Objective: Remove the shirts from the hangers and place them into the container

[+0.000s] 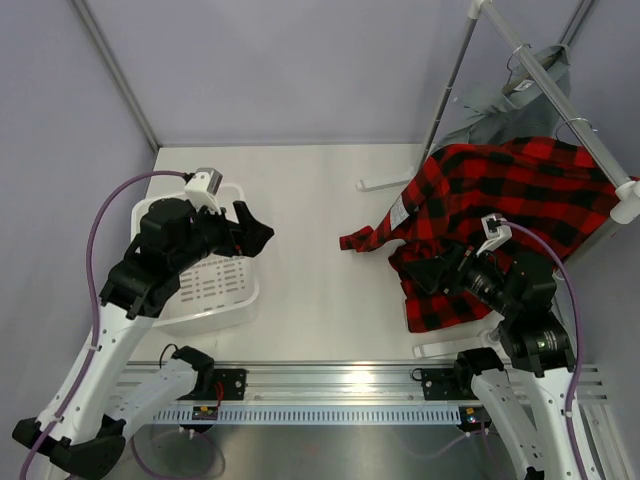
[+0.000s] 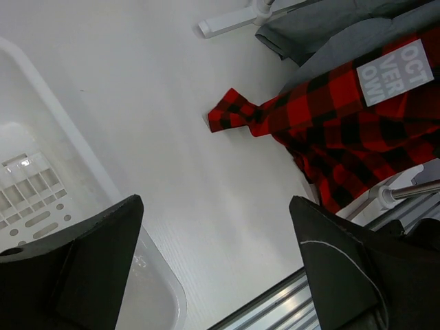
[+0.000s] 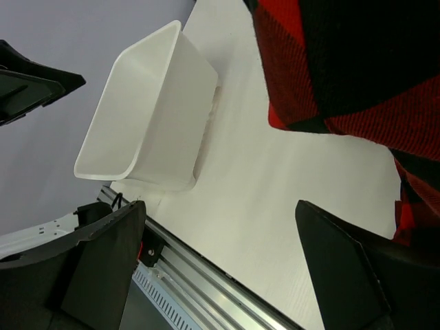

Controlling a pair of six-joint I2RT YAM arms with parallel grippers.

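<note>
You've got L gripper [image 1: 256, 231] hovering over container [image 1: 215, 320] at table's left edge, R gripper [image 1: 425, 272] by plaid shirt [image 1: 500, 195], prob. for a grab; both wide open, empty.

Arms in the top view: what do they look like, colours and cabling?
The left arm and right arm have white links, black joints, and a purple cable looping along each. The left gripper and right gripper are black with wedge-shaped fingers.

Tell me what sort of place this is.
Most likely a robot lab bench staged as a laundry corner: two arms bolted to a metal rail, a white rack holding a plaid shirt and a grey shirt, and a laundry basket on a white table.
</note>
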